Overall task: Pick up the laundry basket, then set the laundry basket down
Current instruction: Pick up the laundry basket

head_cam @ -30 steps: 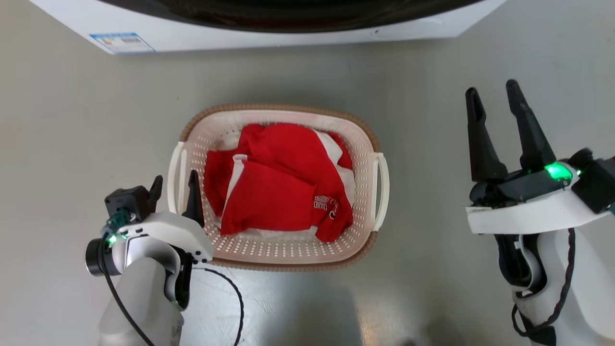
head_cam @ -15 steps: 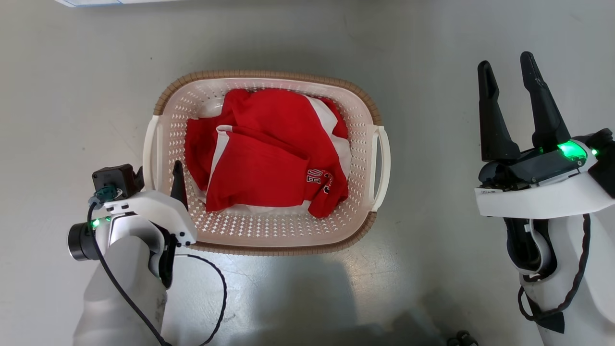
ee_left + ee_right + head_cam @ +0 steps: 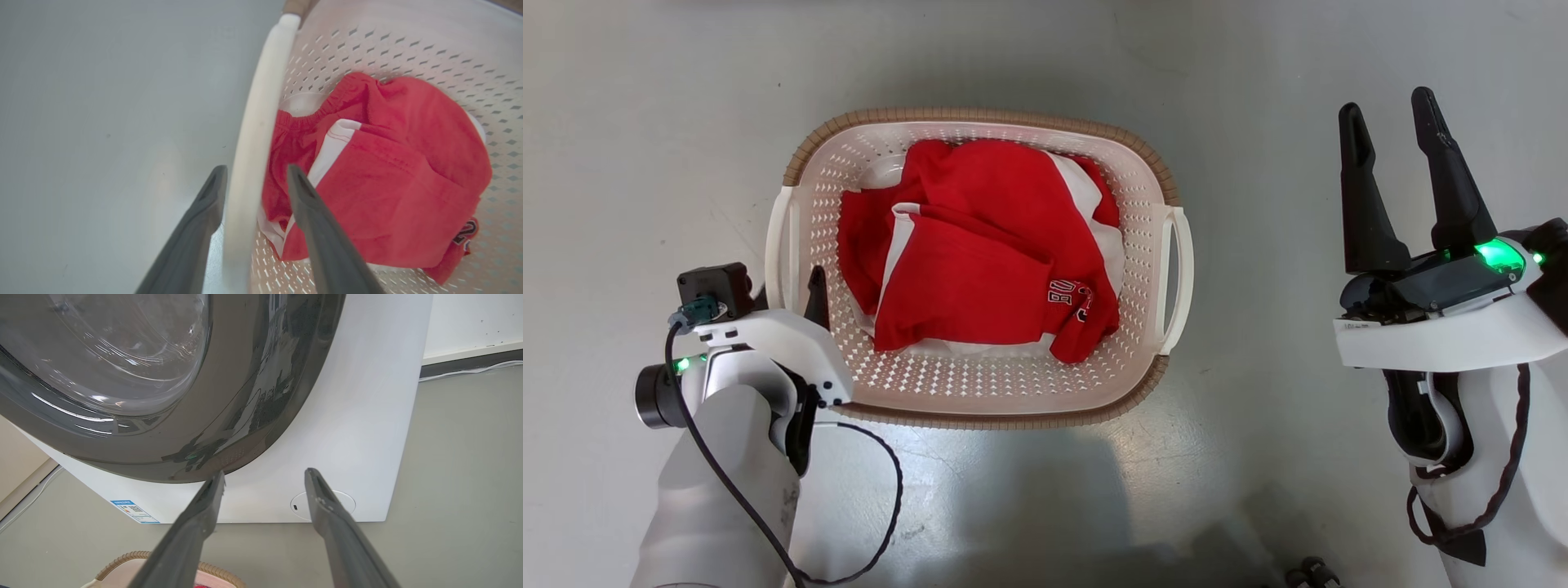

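Note:
The laundry basket, cream perforated plastic with a brown woven-look rim, stands on the grey floor in the middle of the head view. It holds red and white clothes. My left gripper is open and straddles the basket's left loop handle, one finger outside and one inside the basket. Slim gaps show on both sides of the handle in the left wrist view. My right gripper hangs open and empty well to the right of the basket, apart from the right handle.
A white washing machine with a dark round door stands ahead of the right gripper, and the basket's rim shows below it. My left arm's black cable loops over the floor near the basket's front edge.
The head camera has tipped down, so the washing machine has left the top edge and the basket looks larger. My left gripper stays astride the left handle. The right gripper has moved down a little.

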Tool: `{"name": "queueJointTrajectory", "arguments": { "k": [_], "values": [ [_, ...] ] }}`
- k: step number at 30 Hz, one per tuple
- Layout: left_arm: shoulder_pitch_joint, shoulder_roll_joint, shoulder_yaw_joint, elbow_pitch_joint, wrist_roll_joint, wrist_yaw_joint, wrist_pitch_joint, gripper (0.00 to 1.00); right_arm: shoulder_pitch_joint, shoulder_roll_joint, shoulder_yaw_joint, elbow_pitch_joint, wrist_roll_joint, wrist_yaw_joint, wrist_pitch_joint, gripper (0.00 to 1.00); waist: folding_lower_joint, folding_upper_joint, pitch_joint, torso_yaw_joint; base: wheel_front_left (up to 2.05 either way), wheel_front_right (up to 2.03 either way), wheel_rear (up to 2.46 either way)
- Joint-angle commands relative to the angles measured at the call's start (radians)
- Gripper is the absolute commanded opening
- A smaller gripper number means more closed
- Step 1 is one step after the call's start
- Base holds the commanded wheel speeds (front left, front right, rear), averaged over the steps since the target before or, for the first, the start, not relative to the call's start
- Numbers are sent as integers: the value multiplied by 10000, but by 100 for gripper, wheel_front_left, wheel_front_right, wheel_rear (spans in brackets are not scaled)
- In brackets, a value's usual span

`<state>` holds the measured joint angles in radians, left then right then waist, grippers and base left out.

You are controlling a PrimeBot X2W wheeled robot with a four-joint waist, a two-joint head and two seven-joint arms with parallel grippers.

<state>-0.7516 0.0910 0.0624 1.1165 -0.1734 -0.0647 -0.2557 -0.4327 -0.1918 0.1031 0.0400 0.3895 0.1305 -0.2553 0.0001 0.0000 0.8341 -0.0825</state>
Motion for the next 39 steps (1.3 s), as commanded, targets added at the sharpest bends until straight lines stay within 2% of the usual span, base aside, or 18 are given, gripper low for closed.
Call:
{"name": "queueJointTrajectory", "arguments": {
  "k": [1,3,4,21,39],
  "values": [
    [91,208,161,83,-1,-110,-61,43,207,-47,226,-220,45,2,-65,100,0,0,6,10,0,0,0],
    [22,197,115,181,0,-180,-61,27,202,-59,238,-207,50,2,-65,100,0,0,15,29,0,0,0],
    [-4,188,94,237,-5,-216,-61,0,207,-65,246,-197,49,2,-65,100,0,0,17,43,0,0,0],
    [205,-5,-169,83,-116,-572,-61,0,134,-3,416,-24,75,2,-65,100,0,0,-261,15,0,0,0],
    [-15,-229,-578,428,-482,-656,-61,0,73,-2,485,22,97,2,-65,100,0,0,-185,-38,0,0,0]
  ]
}}
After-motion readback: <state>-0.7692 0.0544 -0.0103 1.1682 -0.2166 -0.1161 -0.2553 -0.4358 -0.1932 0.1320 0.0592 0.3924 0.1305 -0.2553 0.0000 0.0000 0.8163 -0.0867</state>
